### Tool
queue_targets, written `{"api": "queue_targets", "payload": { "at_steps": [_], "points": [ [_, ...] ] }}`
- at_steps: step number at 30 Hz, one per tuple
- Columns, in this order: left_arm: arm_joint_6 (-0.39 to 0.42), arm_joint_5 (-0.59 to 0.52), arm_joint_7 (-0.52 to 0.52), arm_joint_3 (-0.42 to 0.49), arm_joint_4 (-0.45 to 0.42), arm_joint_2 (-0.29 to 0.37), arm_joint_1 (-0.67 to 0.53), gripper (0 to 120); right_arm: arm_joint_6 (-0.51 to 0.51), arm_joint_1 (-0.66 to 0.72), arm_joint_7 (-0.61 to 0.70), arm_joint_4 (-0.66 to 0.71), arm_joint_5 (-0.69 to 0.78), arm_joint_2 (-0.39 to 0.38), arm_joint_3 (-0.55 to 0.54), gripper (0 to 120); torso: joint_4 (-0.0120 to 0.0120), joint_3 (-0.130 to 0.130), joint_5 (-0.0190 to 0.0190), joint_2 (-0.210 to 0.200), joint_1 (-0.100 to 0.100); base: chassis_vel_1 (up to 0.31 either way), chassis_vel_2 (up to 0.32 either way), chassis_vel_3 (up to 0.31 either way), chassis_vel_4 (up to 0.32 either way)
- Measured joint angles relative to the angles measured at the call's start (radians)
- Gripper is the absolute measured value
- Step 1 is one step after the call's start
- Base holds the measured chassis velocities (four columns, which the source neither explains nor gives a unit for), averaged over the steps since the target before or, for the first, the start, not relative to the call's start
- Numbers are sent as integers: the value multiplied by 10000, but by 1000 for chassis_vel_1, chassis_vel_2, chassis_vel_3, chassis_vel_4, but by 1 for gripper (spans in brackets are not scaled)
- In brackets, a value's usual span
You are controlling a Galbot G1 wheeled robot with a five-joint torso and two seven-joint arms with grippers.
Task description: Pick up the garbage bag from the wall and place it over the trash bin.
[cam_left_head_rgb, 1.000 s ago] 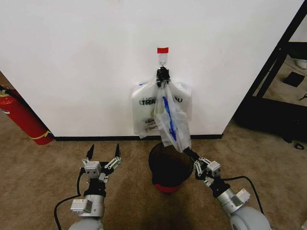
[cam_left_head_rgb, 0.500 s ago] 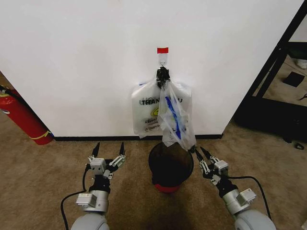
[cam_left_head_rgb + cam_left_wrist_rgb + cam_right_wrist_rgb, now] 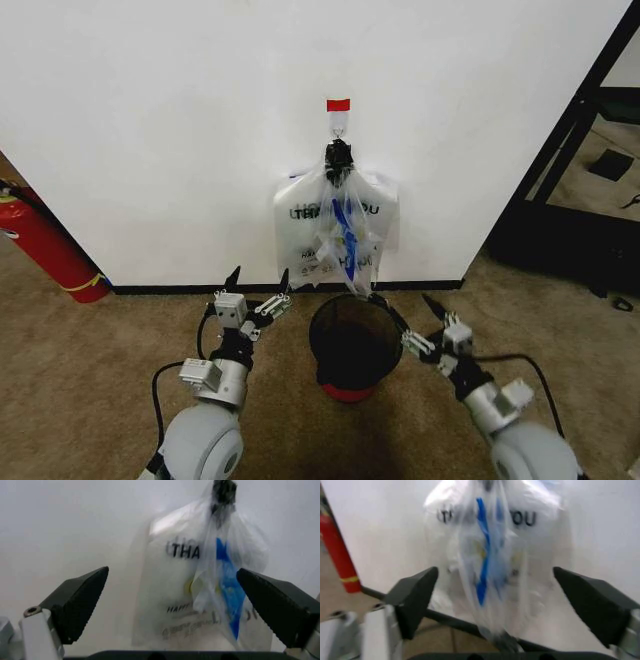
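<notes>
the crinkly garbage bag [image 3: 345,240] hangs from the wall [image 3: 180,130], seemingly just above the black trash bin [image 3: 355,345].

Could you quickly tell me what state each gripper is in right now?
Left gripper: open, empty, beside the trash bin.
Right gripper: open, holding nothing, below the garbage bag.

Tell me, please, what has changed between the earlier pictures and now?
The left gripper moved forward toward the wall, open, and now stands left of the trash bin. The right gripper opened and let go of the garbage bag, which swung back and hangs straight under the hook. The bin, the bundle of bags and the fire extinguisher stayed in place.
</notes>
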Motion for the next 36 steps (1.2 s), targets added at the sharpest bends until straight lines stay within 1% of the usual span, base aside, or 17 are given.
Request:
{"api": "queue_targets", "payload": {
  "at_steps": [2,3,4,5,7,8,10,15,20,23,27,30,36],
  "points": [
    [-145,207,14,-128,0,-128,374,100,-316,1079,-106,-340,545,-239,-766,98,5,1,3,0,0,0,0,0,0],
    [-145,207,14,-128,0,-128,374,100,-316,1079,-106,-340,545,-239,-766,98,5,1,3,0,0,0,0,0,0],
    [-189,260,18,-178,0,-166,473,100,-416,1368,-116,-421,699,-270,-979,99,3,0,3,0,0,0,0,0,0],
    [-251,329,21,-256,1,-231,617,100,-625,1954,-100,-582,1001,-292,-1405,100,4,0,1,0,0,0,0,0,0],
    [-270,349,22,-282,0,-254,667,100,-731,2225,-82,-666,1142,-286,-1615,100,4,1,1,0,0,0,0,0,0],
    [-331,417,27,-354,8,-329,796,100,-944,2892,11,-986,1357,-193,-2113,100,3,1,0,0,0,0,0,0,0],
    [-372,462,30,-392,23,-392,857,100,-1017,3358,135,-1304,1388,-28,-2431,100,3,0,2,-1,0,0,0,0,0],
    [-445,494,43,-428,102,-486,937,100,-1031,3887,499,-1834,1372,288,-2707,100,-2,0,2,0,1,0,0,0,0],
    [-490,506,50,-404,225,-521,929,100,-1036,4253,676,-2308,1256,311,-2885,98,-3,0,1,0,0,0,0,0,0],
    [-493,506,55,-401,240,-532,900,100,-1067,4532,738,-2599,1264,344,-3076,94,-3,0,1,-1,0,0,0,0,0],
    [-503,501,57,-448,244,-535,915,100,-1108,4907,826,-2886,1304,464,-3369,94,-1,0,1,-1,0,0,0,0,0],
    [-518,493,59,-515,244,-540,952,100,-1140,5380,949,-3139,1307,617,-3705,90,1,0,1,-1,0,0,0,0,0],
    [-547,473,63,-619,243,-542,990,100,-1206,5848,1236,-3427,1364,786,-3876,83,1,0,1,-1,1,0,0,0,0]
  ]
}}
